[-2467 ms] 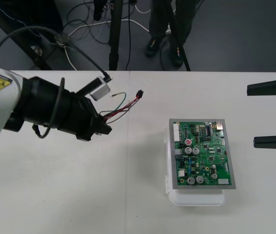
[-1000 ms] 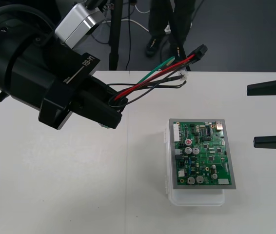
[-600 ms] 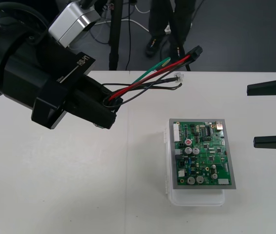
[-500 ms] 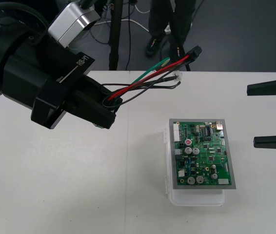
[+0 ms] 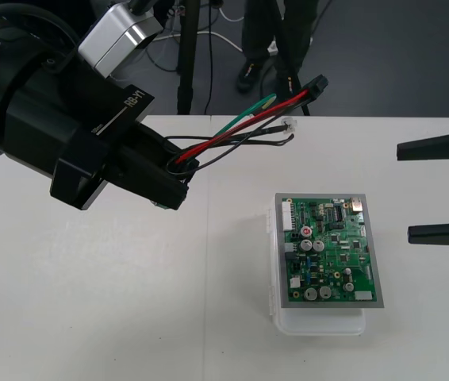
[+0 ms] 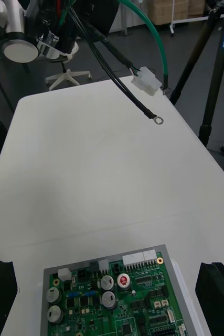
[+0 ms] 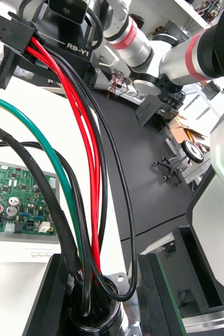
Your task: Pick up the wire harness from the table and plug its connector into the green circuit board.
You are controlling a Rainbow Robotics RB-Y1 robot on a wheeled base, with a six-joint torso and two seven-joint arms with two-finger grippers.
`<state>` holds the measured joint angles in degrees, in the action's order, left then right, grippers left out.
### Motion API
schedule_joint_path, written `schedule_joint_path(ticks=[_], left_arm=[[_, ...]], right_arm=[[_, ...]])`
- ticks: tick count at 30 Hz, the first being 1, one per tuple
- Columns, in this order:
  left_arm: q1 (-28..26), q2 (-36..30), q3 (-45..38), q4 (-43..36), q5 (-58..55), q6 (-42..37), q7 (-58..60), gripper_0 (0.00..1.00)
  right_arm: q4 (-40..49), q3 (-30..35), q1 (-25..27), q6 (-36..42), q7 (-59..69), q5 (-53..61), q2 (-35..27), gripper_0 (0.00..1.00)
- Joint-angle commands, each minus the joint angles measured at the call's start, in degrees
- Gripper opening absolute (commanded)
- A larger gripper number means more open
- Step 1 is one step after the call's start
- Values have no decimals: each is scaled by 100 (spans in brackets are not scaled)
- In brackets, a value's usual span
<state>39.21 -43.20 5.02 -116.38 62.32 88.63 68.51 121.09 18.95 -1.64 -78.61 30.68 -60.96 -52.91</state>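
My left gripper (image 5: 178,168) is raised above the table's back left, shut on the wire harness (image 5: 240,127) at its round socket end (image 7: 102,310). Red, green and black wires fan out toward the right. The black plug (image 5: 317,83) hangs in the air at their far tip, over the table's far edge. A small white connector (image 6: 145,81) and a ring terminal (image 6: 156,121) dangle from the other leads. The green circuit board (image 5: 331,250) lies on its white base (image 5: 320,324) at centre right, untouched. My right gripper (image 5: 404,191) stands open at the right edge, facing the board (image 6: 112,304).
Tripod legs and cables stand on the dark floor beyond the far edge, behind the plug. Bare tabletop (image 5: 129,302) stretches between the left arm and the board, and in front of both.
The left gripper lifted the harness off the table and has held nearly still for the last half second. The right gripper has edged slightly inward.
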Motion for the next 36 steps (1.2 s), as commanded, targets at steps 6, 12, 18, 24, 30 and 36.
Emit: schedule_joint_path(ticks=[6, 12, 18, 24, 30, 36], left_arm=[[245, -215, 34, -8, 0, 137, 321, 0], [245, -215, 34, 1, 0, 137, 321, 0], [236, -215, 34, 10, 17, 137, 312, 0], [236, -215, 34, 28, 26, 137, 312, 0], [236, -207, 34, 36, 44, 137, 303, 0], [236, -215, 34, 28, 44, 137, 303, 0]], right_arm=[[-1149, -1016, -1057, -173, -950, 858, -660, 100], [-1826, -1298, -1883, -612, -1205, 1008, -668, 100], [-2037, -1333, -2463, -937, -1126, 1166, -598, 100], [-2617, -1588, -3228, -1139, -1082, 1236, -361, 100], [-3171, -1711, -3896, -1139, -1100, 1166, -36, 100], [-3162, -1711, -4160, -1139, -1100, 1157, 158, 100]])
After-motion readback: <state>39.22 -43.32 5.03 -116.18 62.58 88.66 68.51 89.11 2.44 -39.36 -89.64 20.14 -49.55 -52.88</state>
